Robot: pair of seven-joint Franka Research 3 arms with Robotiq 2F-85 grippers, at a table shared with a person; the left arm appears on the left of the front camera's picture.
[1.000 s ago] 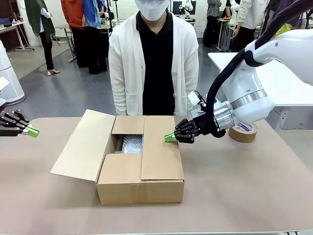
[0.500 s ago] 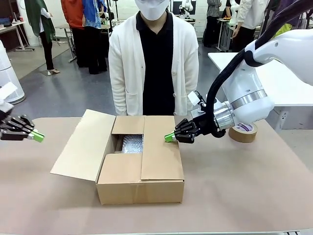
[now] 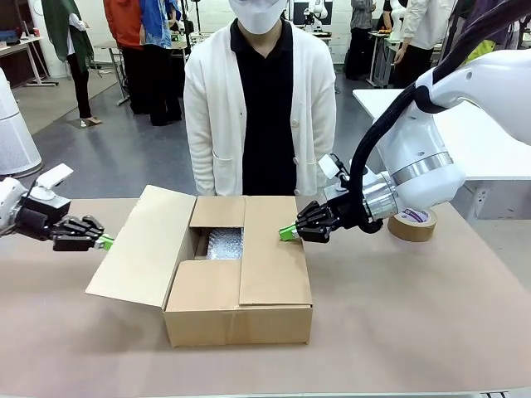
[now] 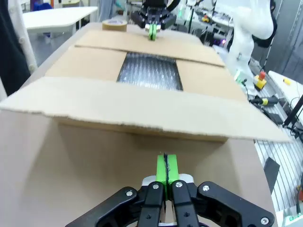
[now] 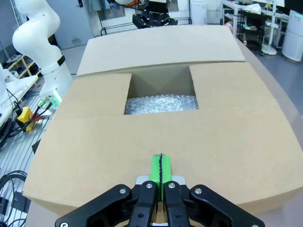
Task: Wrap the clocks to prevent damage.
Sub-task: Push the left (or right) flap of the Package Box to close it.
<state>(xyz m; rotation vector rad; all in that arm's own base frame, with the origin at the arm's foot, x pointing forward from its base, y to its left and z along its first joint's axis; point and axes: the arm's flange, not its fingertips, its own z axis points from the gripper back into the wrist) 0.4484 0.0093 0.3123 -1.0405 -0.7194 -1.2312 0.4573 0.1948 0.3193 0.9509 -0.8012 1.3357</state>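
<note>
Cardboard, brown and corrugated, makes up the shipping box (image 3: pixel 239 311) in the middle of the desk (image 3: pixel 415 332), and the silvery bubble-wrap bundle (image 3: pixel 224 243) shows through the square gap left in its top. We take that bundle to hold the clocks, though no clock face is visible.

Three flaps are folded in. The fourth, the long left flap (image 3: pixel 137 249), slopes outward and up toward the desk's left edge, its free edge running from the near side to the far side.

The left jaws are pressed shut on nothing, and their green pads (image 3: pixel 105 242) sit just beside that free edge, on its outer side. The flap therefore lies between them and the opening, straight ahead along the fingers in the left wrist view.

The right jaws, also shut and empty, have their green tips (image 3: pixel 286 233) at the folded right flap (image 3: pixel 274 265); we cannot tell whether they touch.

We judge the left arm nearer, with its push running across the flap's long edge, toward the right.
</note>
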